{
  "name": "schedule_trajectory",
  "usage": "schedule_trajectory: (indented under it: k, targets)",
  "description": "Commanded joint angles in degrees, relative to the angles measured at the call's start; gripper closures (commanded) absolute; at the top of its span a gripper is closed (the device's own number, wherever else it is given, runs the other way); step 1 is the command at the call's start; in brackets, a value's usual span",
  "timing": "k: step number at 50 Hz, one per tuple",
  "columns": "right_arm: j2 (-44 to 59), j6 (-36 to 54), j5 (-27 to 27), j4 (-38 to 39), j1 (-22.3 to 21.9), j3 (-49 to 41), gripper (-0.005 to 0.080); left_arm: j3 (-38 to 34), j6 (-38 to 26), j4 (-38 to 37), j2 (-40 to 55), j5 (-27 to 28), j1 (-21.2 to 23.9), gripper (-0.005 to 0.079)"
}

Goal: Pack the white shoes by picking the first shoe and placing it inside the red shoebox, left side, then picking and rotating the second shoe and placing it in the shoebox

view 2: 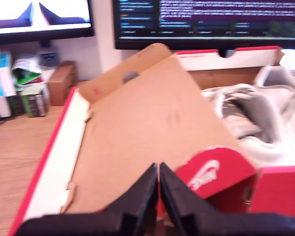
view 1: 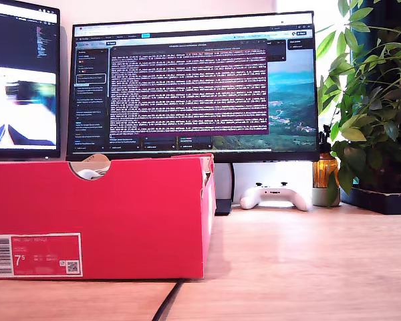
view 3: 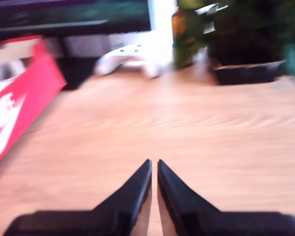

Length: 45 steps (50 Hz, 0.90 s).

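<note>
On the wooden desk (view 1: 307,267), one red shoebox (view 1: 120,214) holds white shoes (view 2: 255,118); my first gripper (view 2: 159,169) and my second gripper (view 3: 154,167) have fingers closed, empty.

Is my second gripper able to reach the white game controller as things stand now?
Probably yes. My second gripper is shut over bare wooden desk, and nothing lies between it and the controller. The red shoebox stands off to one side.

White game controller (view 1: 275,196) beneath monitor (view 1: 194,87); potted plant (view 1: 374,100) beside it.
</note>
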<state>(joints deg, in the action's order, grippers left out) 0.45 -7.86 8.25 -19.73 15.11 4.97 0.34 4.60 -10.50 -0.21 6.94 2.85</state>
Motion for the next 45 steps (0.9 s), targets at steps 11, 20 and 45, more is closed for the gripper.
schedule_trajectory:
  k: [11, 20, 45]
  targets:
    - [-0.4, 2.4, -1.3, 3.7, 0.0, -1.4, 0.0754, -1.8, 5.0, -1.2, -0.5, 0.2, 0.0, 0.0764]
    - [-0.4, 7.7, -3.9, 5.1, 0.0, -2.1, 0.0754, -1.8, 5.0, -1.2, -0.5, 0.1, 0.0, 0.0764]
    - [-0.4, 4.8, -7.3, 13.2, -3.6, -4.7, 0.0754, -1.8, 5.0, -1.2, -0.5, 0.1, 0.0, 0.0764]
